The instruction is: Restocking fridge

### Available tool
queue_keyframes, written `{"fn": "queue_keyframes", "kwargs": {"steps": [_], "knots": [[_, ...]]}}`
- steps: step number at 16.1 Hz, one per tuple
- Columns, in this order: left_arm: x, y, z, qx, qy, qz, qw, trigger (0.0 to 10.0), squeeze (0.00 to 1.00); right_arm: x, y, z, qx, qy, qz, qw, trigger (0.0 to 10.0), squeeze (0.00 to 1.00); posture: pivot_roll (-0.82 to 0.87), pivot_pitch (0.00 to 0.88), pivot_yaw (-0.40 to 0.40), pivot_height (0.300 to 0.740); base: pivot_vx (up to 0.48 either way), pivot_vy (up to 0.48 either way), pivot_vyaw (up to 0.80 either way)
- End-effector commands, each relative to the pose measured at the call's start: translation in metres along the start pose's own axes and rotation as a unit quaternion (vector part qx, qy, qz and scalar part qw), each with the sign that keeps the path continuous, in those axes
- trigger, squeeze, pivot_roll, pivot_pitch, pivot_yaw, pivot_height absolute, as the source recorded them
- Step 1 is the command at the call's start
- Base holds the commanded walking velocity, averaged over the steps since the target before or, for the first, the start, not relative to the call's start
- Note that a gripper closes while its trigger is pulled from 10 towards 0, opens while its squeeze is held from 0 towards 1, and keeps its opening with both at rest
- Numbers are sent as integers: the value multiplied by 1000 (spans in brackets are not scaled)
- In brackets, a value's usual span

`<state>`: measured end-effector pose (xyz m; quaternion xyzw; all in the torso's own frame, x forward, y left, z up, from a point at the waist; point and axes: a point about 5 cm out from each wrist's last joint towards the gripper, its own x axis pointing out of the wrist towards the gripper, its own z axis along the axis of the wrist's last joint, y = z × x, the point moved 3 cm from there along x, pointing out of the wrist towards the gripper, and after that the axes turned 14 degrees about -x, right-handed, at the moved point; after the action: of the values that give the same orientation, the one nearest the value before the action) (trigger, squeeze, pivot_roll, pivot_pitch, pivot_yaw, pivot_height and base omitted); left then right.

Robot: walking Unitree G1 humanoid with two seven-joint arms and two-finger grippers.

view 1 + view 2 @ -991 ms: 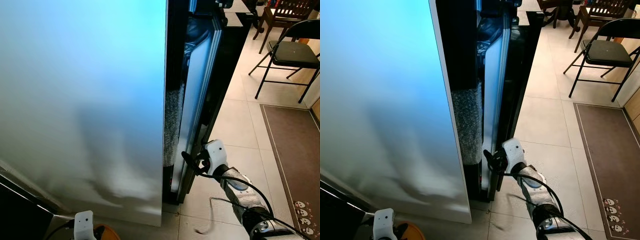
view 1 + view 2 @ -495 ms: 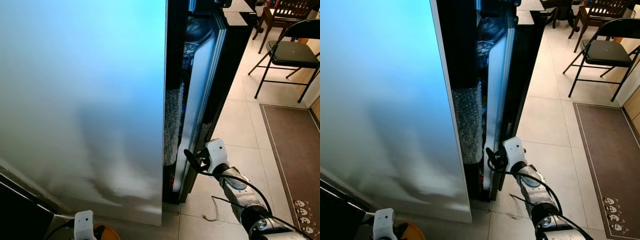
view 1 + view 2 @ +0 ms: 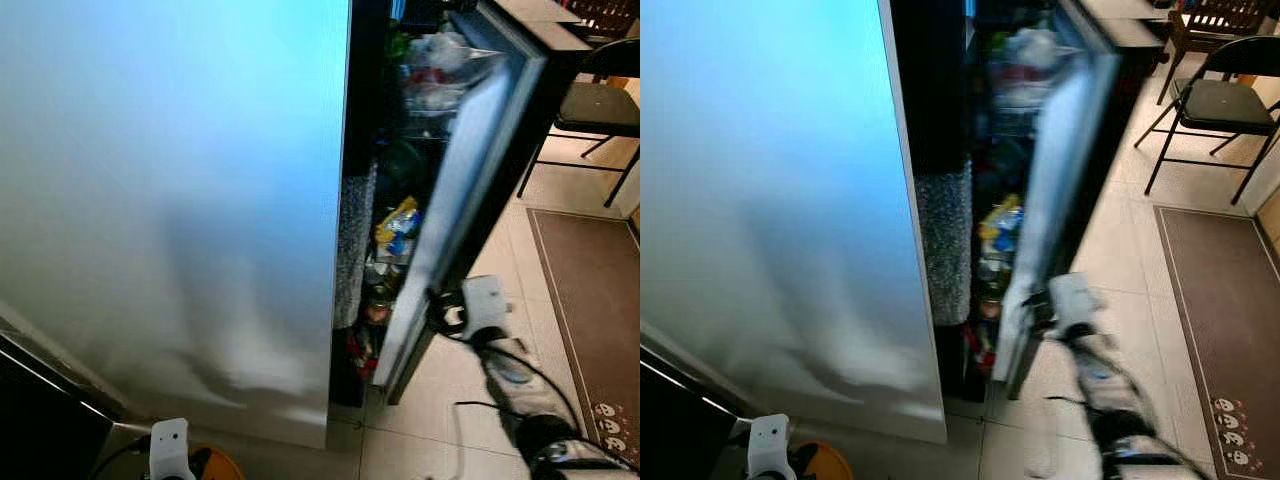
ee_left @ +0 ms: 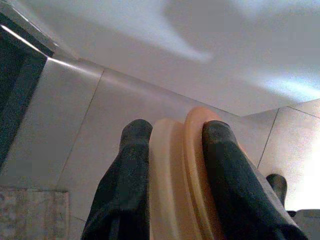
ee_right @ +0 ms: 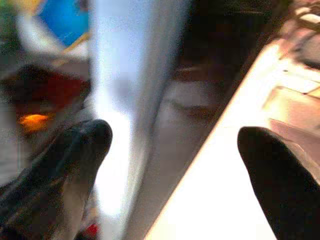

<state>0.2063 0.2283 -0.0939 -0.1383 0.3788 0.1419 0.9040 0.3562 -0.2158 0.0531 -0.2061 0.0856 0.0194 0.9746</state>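
At lower right, the right end effector [image 3: 440, 312], fingers apart, hooks the fridge door [image 3: 455, 200]; it may slip. The left end effector [image 4: 170, 175] grips an orange disc [image 4: 182, 170].

Head pair looks down, sharing fridge door [image 3: 455, 200]; wrist views close.

Right tool [image 5: 172, 150], fingers [image 5: 80, 150] spread astride the pale fridge door edge [image 5: 125, 85].
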Motion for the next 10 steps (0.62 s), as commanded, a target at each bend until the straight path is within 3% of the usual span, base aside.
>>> {"fn": "queue_keyframes", "kwargs": {"steps": [1,2,4,5,6,7,8,10], "knots": [[-15,13,-56,23,105,16,994,10000,0,-6,-3,-11,8,15,-17,1000,10000,0,-52,95,-15,740,0,0,0],[-15,13,-56,23,106,16,994,10000,0,-7,-4,-13,7,18,-20,1000,10000,0,-52,95,-15,740,0,0,0],[-15,14,-55,22,104,20,994,10000,0,-23,-10,-44,5,71,-41,997,10000,0,-54,93,-13,740,0,0,0],[-15,14,-55,21,103,23,994,10000,0,-40,-5,-73,4,126,-34,991,10000,0,-56,93,-11,740,0,0,0],[-15,14,-55,20,103,24,994,10000,0,-42,-5,-76,3,133,-32,991,10000,0,-56,93,-10,740,0,0,0],[-15,14,-54,18,103,25,994,10000,0,-55,6,-98,25,180,-16,983,10000,0,-56,92,-9,740,0,0,0],[-15,14,-54,16,102,26,994,10000,0,-60,10,-104,30,196,-10,980,10000,0,-56,92,-8,740,0,0,0],[-14,14,-54,4,102,30,994,10000,0,-87,39,-135,46,277,41,959,10000,0,-56,89,-4,740,0,0,0]]}}
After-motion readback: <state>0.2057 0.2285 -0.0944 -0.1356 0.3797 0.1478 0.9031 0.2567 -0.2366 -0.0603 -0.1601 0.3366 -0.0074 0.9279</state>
